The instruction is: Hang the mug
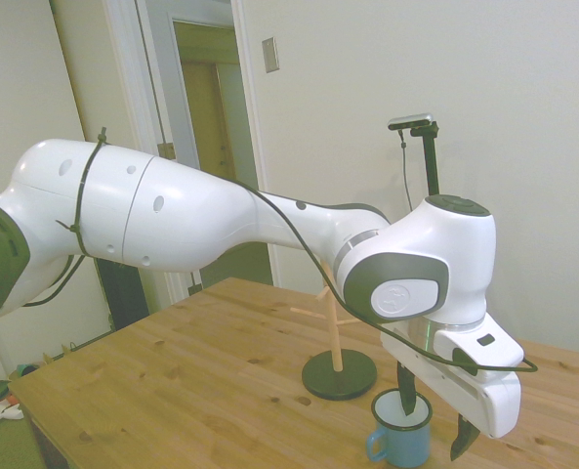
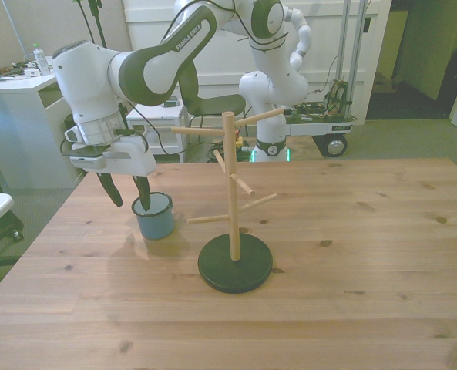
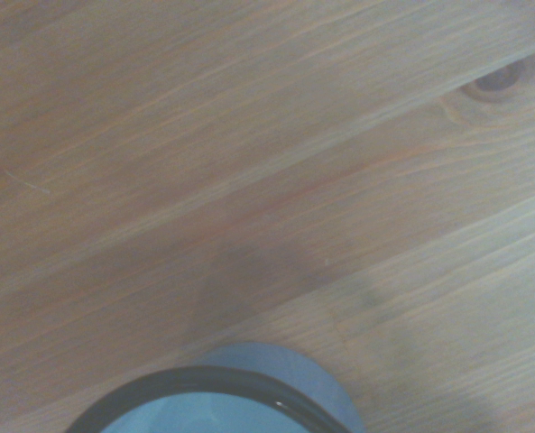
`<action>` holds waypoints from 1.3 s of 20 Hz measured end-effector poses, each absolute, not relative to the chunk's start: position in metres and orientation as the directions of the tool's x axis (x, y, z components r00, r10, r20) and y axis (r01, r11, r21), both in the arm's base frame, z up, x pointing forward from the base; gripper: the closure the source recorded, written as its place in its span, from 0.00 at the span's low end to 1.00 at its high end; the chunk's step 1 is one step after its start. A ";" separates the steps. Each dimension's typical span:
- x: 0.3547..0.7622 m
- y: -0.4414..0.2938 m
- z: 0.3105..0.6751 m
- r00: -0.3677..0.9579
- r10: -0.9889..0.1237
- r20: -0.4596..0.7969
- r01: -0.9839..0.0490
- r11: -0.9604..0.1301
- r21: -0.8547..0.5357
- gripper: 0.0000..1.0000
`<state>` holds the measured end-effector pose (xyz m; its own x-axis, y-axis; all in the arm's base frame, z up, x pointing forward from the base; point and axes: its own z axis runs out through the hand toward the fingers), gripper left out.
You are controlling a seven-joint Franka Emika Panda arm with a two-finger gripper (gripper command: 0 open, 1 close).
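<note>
Small light-blue mug [image 2: 153,215] upright on the wooden table [image 2: 351,254], left of centre in the front view and low right of centre in the side view [image 1: 400,430], blue loop handle turned toward the lower left of the side frame. White inside and thin dark rim plain in both wide views; in the wrist view only a blurred arc of rim and blue wall [image 3: 222,397] at the bottom edge, bare wood grain and a knot across everything else. Gripper [image 2: 126,193] lowered over the mug from the white arm [image 2: 128,69], spread wide and grasping nothing. One dark finger [image 1: 407,400] dipped inside the mug's mouth against or very near the wall; contact too fine to tell. Other finger [image 1: 462,436] hanging outside the mug, on the right in the side view and on the front view's left, tip clear of the wood. Wall of the mug thus between the two fingers, not pinched. Wooden mug tree [image 2: 233,185] on a round dark base [image 2: 236,264] standing near the frame's centre in the front view, just right of the mug and apart from it, pegs angled outward at several heights, all bare. Same tree behind the wrist in the side view, mostly hidden, base [image 1: 339,374] showing left of the mug.
</note>
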<state>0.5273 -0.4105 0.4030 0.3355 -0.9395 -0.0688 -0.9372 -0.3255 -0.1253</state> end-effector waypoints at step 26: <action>0.511 -0.384 0.385 0.338 -0.939 -0.068 -0.936 -0.327 -0.133 1.00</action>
